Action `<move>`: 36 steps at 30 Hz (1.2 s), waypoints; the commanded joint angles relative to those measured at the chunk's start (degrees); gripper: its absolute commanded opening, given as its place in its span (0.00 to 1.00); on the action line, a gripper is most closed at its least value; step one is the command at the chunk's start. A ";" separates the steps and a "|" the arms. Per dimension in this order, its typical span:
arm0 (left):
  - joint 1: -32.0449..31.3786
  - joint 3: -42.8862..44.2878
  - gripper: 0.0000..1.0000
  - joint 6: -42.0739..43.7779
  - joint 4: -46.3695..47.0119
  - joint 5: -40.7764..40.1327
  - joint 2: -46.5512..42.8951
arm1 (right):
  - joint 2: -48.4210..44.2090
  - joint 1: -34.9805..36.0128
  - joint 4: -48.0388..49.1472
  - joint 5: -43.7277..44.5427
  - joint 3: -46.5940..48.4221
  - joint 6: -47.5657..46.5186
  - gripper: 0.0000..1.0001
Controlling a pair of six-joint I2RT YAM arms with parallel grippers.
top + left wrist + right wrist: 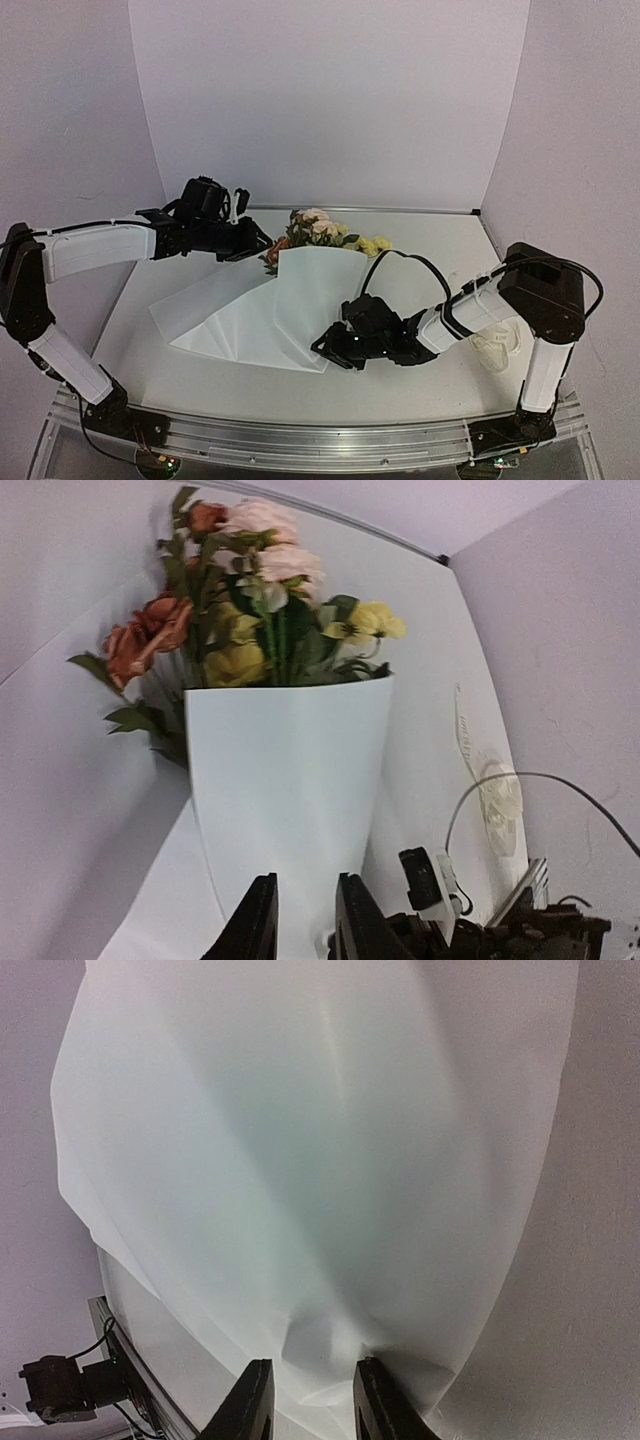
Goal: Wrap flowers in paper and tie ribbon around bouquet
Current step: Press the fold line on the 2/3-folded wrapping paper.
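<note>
**Item:** bouquet, part-wrapped — a small bunch of yellow, cream-pink and orange flowers [318, 228] with green leaves is laid at 12 o'clock on the pale table [440, 250], heads turned away from the arm bases.

**Wrapping:** large thin white creased paper [250, 315], fanned out from the blooms toward 7 o'clock. One flap is raised over the stems; the rest is spread flat.

**Right gripper** [305, 1400]: clamped on the bunched narrow end of the paper, at 6 o'clock of the cone. Whether stems are caught inside the pinch cannot be told.

**Left gripper** [305, 925]: fingers are held narrowly apart at 9 o'clock of the blooms. Paper shows through the gap, but no grip on it can be made out.

**Ribbon:** long narrow cream-white ribbon with dark lettering [498, 798], heaped at 4 o'clock beside the right arm, well apart from the bouquet.

**Risks, as judged:**
- The raised flap, left unsupported, may spring open.
- The thin sheet may be torn if it is pulled against the right clamp.
- Stems may slide out if only paper is pinched.
- If the clamp is given up to fetch the ribbon, the cone may unroll.
</note>
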 commanded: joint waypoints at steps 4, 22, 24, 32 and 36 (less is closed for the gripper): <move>-7.33 -9.71 0.09 -9.75 17.26 11.89 6.84 | -0.61 -0.29 0.12 0.18 -0.16 1.13 0.30; -7.25 -13.21 0.00 -10.81 15.08 9.58 20.55 | -1.75 -5.20 0.44 -3.09 1.88 2.74 0.30; -7.11 -13.20 0.00 -10.24 14.02 9.33 20.65 | -1.50 -6.26 0.51 -3.63 2.27 2.66 0.31; -6.39 -13.26 0.00 -8.64 12.77 9.54 20.46 | 3.15 -12.38 2.52 -6.01 4.78 3.84 0.31; -6.36 -13.17 0.00 -8.13 11.19 9.70 20.45 | 6.71 -15.67 3.24 -7.68 7.47 4.58 0.30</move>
